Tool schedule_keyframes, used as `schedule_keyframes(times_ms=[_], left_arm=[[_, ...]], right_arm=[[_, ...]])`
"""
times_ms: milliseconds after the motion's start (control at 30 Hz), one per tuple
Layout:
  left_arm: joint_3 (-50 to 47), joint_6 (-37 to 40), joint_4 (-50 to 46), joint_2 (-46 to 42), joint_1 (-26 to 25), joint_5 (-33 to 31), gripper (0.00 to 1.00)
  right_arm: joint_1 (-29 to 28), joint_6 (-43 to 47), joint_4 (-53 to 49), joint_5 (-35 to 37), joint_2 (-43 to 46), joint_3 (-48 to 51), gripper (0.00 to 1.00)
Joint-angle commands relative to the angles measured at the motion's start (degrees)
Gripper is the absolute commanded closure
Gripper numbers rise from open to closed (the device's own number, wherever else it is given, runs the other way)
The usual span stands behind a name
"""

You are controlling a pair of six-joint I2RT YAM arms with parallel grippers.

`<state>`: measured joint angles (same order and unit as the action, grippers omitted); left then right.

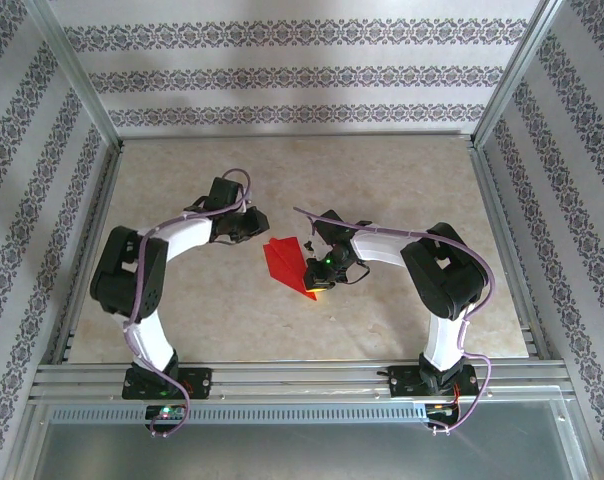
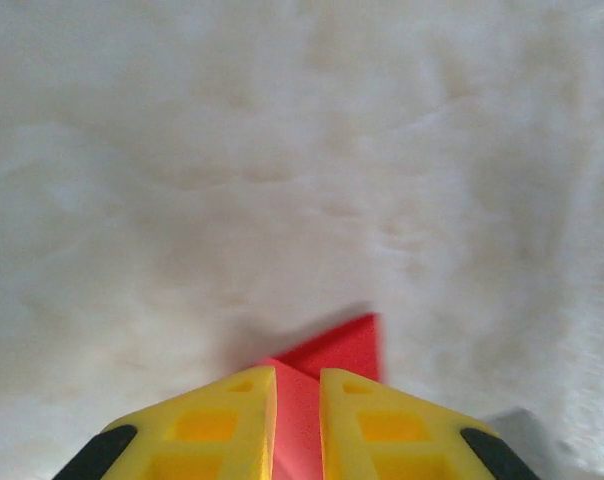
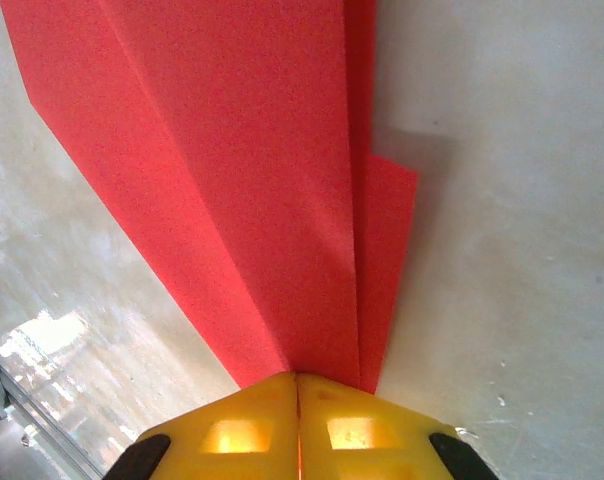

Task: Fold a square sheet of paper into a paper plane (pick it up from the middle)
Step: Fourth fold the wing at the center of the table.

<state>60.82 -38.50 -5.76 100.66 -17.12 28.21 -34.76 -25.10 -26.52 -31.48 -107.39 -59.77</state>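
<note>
Top view, paper: the red paper [image 1: 288, 262] lies in the middle of the bench [image 1: 402, 190], between the two arms. It is folded into a narrow wedge of several layers.
Top view, left end effector [image 1: 250, 226]: it sits at the paper's far-left corner. From up here we cannot tell whether it touches.
Top view, right end effector [image 1: 319, 283]: it sits over the near, pointed end of the paper.
Left wrist, end effector [image 2: 298, 400]: the yellow jaws stand a narrow slit apart. Red shows in the slit, and a red corner of the paper [image 2: 342, 348] pokes out just ahead. We cannot tell whether they pinch the paper or merely stand over it.
Right wrist, end effector [image 3: 297, 395]: the jaws are pressed together, and the paper [image 3: 252, 180] fans out from between them in creased layers. We read this as a firm pinch on the pointed end.
Step in hand: we judge it to be a fold about the centre crease, with the right side anchoring the point while the left works the opposite corner.
Doing it well: we would hold the right pinch steady so the layers do not slide apart. We would move the left side low and slowly, so the thin sheet bends at its crease instead of buckling, and line up the edges before pressing.
Risk: pulling the two ends apart could tear the paper or slip it out of the pinch.
</note>
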Motion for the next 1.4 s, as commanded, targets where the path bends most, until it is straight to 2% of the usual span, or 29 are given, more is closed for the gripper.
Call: schedule_keyframes(times_ms=[0, 200, 433, 667, 767, 1067, 1367], left_arm=[[-2.9, -3.5, 3.1, -2.8, -3.5, 2.0, 0.81], [-3.7, -7.2, 7.8, 2.6, -8.0, 3.4, 0.82], [-6.0, -9.0, 10.1, 6.1, -8.6, 2.8, 0.84], [-7.0, -9.0, 8.7, 8.0, -8.7, 0.9, 0.85], [-6.8, -8.4, 6.8, 8.1, -8.8, -0.1, 0.85], [-6.5, -8.5, 4.5, 9.1, -8.7, -1.2, 0.86], [-4.4, -8.9, -1.8, 10.5, -8.8, -3.8, 0.86]], right_arm=[[-0.5, -0.3, -9.3, 12.1, -5.0, 4.5, 0.91], [-0.5, -0.3, -8.6, 11.4, -4.3, 4.6, 0.91], [-0.1, 0.1, -7.0, 9.1, -2.5, 3.9, 0.91], [1.3, -1.9, 2.7, -0.2, 5.7, 3.0, 0.9], [1.3, -2.9, 5.0, -0.5, 7.4, 0.9, 0.87], [-0.6, -3.5, 3.1, 1.9, 0.9, -3.4, 0.9], [-0.6, -2.8, 1.5, 4.4, 0.1, -0.1, 0.91]])
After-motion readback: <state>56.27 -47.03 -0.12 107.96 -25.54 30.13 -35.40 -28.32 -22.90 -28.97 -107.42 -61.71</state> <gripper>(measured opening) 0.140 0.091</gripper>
